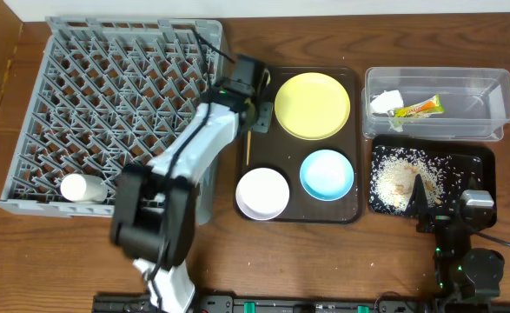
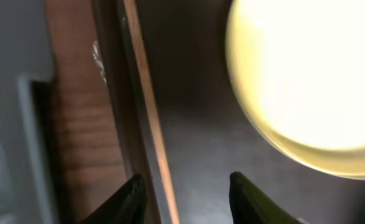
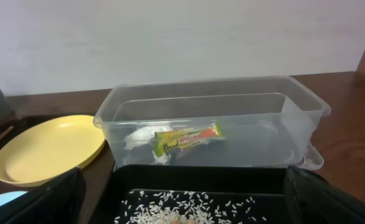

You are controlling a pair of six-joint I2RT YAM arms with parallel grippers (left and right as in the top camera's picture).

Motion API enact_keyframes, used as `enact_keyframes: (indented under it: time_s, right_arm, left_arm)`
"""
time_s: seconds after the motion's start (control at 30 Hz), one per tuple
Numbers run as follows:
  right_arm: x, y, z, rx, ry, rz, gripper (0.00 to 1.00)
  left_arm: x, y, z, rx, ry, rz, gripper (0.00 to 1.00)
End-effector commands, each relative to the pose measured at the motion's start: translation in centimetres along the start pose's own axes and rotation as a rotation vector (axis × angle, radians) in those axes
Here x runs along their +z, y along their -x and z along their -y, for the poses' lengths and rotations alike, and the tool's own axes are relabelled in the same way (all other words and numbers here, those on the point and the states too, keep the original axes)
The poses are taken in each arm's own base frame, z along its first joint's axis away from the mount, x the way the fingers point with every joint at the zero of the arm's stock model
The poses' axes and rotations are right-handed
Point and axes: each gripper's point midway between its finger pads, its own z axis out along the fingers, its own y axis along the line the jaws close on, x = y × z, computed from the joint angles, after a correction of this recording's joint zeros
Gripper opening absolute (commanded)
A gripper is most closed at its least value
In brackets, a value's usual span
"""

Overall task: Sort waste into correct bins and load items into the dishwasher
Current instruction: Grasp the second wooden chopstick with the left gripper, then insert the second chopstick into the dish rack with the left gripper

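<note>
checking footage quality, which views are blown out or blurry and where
Left wrist: yellow plate glares out near white, chopstick soft and out of focus. Right wrist: sharp, clear tub shows mild reflections. Overhead: even light, crisp except for the motion-blurred left arm, dish rack pegs distinct.

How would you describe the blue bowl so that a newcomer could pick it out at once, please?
Find the dark brown tray in the middle of the table, just right of the big grey rack. The blue bowl sits in the tray's right corner on the robot's side, beside a white bowl and in front of a yellow plate. It is the only light blue dish there.
</note>
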Motion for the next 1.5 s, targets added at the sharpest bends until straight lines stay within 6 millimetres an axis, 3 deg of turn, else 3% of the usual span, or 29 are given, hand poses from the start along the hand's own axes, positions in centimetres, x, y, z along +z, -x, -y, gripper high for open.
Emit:
enact_keyframes:
  time_s: [0.0, 0.23, 0.33, 0.47, 0.5, 0.63, 0.8, 0.93, 1.07, 1.27, 1.47]
  right_arm:
    - [0.0, 0.0, 0.1, 0.005, -0.004, 0.0, 0.99]
    - [0.0, 0.0, 0.1, 0.005, -0.004, 0.0, 0.99]
    - [0.0, 0.0, 0.1, 0.005, -0.004, 0.0, 0.99]
    - [0.0, 0.0, 0.1, 0.005, -0.004, 0.0, 0.99]
    - [0.0, 0.0, 0.1, 0.005, -0.004, 0.0, 0.99]
    - [0.0, 0.0, 0.1, 0.005, -0.004, 0.0, 0.99]
    - [0.0, 0.0, 0.1, 0.005, -0.004, 0.0, 0.99]
    - [0.0, 0.0, 0.1, 0.005, -0.004, 0.0, 0.99]
    - [0.0, 0.0, 0.1, 0.005, -0.004, 0.0, 0.99]
    - [0.0, 0.0, 0.1, 0.005, -0.004, 0.0, 0.99]
    - [0.0, 0.0, 0.1, 0.005, -0.004, 0.0, 0.99]
  left_arm:
    - [3.1, -1.4, -1.7, -0.051, 0.083, -0.049, 0.43]
    - [6.5, -4.0, -1.9, -0.08, 0.102, -0.139, 0.42]
    - [6.9, -4.5, -1.0, -0.083, 0.05, -0.161, 0.31]
    - [6.6, -4.7, -0.1, -0.088, 0.001, -0.178, 0.08]
    - [6.4, -4.7, -0.1, -0.095, 0.003, -0.182, 0.08]
    - [3.5, -3.3, -0.1, -0.098, 0.001, -0.169, 0.08]
    - [-2.6, -0.2, 0.0, -0.077, -0.015, -0.055, 0.08]
    - [-7.5, 1.1, -2.7, -0.091, 0.087, 0.034, 0.08]
    - [-10.8, 0.3, -7.4, -0.119, 0.243, 0.04, 0.08]
    - [-9.6, -2.3, -12.4, -0.201, 0.303, -0.052, 0.08]
    - [-7.9, -2.9, -11.7, -0.091, 0.172, -0.109, 0.09]
